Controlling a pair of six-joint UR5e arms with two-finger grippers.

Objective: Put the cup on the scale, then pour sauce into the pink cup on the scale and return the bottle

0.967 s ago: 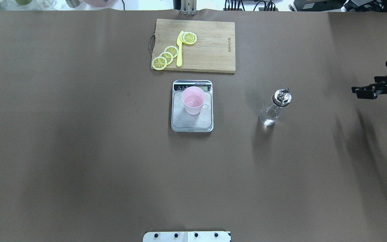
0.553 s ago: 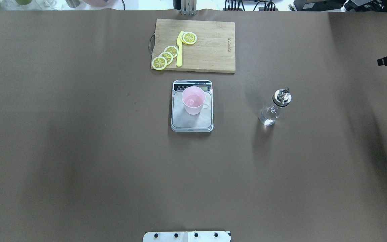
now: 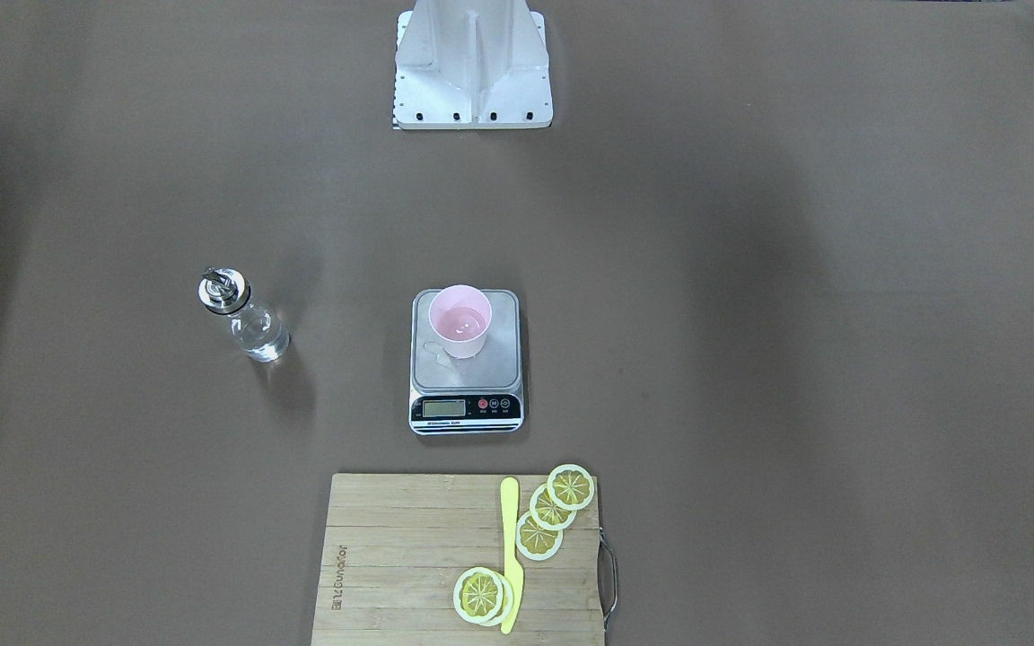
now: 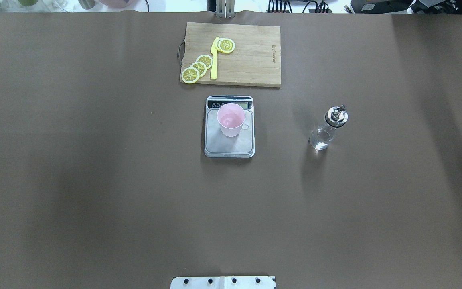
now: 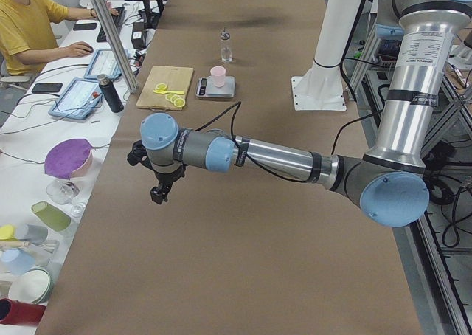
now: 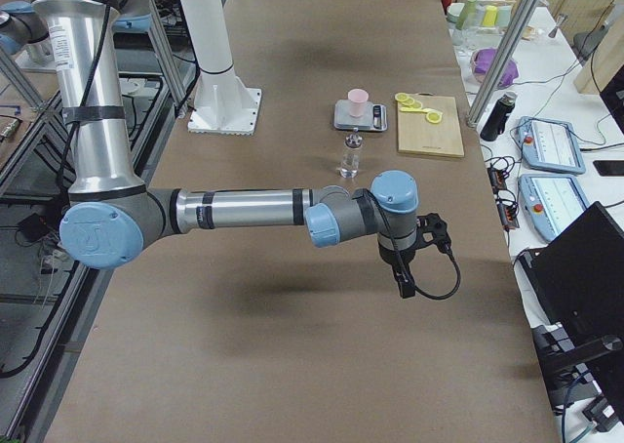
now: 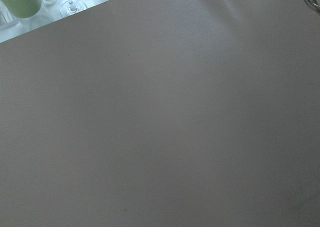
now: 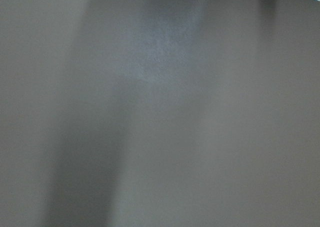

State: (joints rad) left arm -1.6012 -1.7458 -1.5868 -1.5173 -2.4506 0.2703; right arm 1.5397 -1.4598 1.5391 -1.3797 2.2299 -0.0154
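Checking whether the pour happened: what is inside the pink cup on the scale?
The cup on the scale shows only its pink bottom with faint glints, perhaps clear liquid. No liquid level is readable, and the platform around the cup is bare.

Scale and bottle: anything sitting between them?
Nothing. In the overhead view, only bare brown table cover lies between the scale and the bottle; the front-facing view agrees.

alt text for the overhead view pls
A pink cup stands on a steel scale at the centre of a brown table, a clear bottle upright to its right. Beyond lies a cutting board with lemon slices and a yellow knife.
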